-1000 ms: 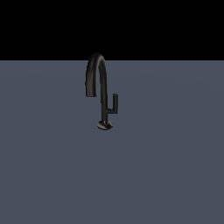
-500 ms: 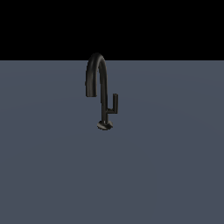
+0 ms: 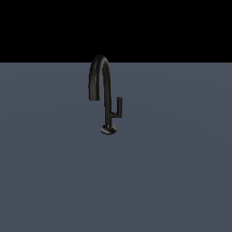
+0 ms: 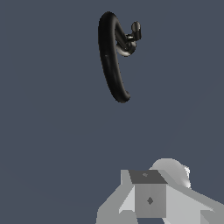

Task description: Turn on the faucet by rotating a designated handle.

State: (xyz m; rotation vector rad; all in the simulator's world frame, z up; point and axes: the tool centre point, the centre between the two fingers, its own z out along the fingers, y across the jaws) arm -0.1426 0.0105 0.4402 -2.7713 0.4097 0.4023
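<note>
Nothing is changing: the faucet and its handle are sitting untouched mid-frame, the gripper's opening hidden from me.

- Under me lies one flat slate-blue surface, plain and unmarked.
- In the exterior view it fills the lower part of the picture and ends at a straight level edge.
- Above that edge I see only a flat black backdrop, with no wall or window in it.
- The light is dim and even.
- My wrist view shows the same blue-grey ground from edge to edge.
</note>
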